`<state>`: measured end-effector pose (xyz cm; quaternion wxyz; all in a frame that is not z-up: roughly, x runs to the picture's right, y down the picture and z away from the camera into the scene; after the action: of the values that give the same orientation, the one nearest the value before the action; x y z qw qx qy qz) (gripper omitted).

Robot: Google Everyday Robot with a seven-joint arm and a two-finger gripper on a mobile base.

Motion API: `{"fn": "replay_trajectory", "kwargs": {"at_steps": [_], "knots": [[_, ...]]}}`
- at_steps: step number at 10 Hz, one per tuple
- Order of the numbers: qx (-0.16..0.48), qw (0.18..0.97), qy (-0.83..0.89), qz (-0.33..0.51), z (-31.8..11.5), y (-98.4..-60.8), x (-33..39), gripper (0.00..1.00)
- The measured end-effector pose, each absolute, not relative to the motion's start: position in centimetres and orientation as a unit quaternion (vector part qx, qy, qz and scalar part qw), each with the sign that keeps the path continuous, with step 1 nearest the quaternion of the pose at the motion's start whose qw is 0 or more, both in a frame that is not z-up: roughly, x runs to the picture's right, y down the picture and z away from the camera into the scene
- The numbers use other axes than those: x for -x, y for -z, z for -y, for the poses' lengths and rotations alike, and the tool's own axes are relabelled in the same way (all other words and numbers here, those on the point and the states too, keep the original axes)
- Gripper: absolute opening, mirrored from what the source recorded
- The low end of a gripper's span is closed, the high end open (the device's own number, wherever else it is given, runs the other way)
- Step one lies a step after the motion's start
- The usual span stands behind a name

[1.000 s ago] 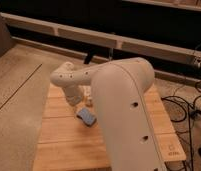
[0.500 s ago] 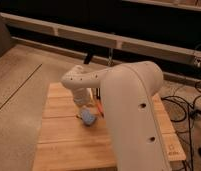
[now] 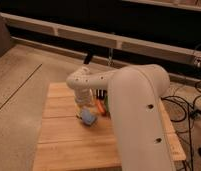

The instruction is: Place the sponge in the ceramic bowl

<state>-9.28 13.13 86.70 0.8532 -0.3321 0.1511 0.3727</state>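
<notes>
The blue sponge [image 3: 88, 117] sits low over the middle of the wooden table [image 3: 59, 140], right under the tip of my gripper [image 3: 84, 109]. The gripper points down from the white wrist [image 3: 81, 90] and meets the sponge's top. Whether the sponge rests on the wood or hangs just above it I cannot tell. My big white forearm [image 3: 136, 110] covers the table's right part. The ceramic bowl is hidden behind it.
An orange stick-like item [image 3: 100, 106] lies just right of the sponge, beside the arm. Dark upright things [image 3: 100, 92] stand behind it. Cables [image 3: 186, 107] trail on the floor to the right. A long rail [image 3: 59, 31] runs behind the table.
The arm has swung so that its forearm now fills more of the right side. The gripper has shifted slightly right over the sponge, which stays at almost the same spot.
</notes>
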Motion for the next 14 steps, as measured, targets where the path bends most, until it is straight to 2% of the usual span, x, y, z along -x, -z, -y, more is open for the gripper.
{"fn": "replay_trajectory", "kwargs": {"at_steps": [3,10,12,14], "knots": [[0.349,0.855,-0.360,-0.136,-14.3,-86.6,10.8,0.65],[0.393,0.839,-0.335,-0.173,-17.2,-87.0,9.1,0.64],[0.399,0.836,-0.333,-0.175,-17.3,-87.4,9.3,0.47],[0.405,0.834,-0.332,-0.175,-17.4,-87.7,9.3,0.26]]}}
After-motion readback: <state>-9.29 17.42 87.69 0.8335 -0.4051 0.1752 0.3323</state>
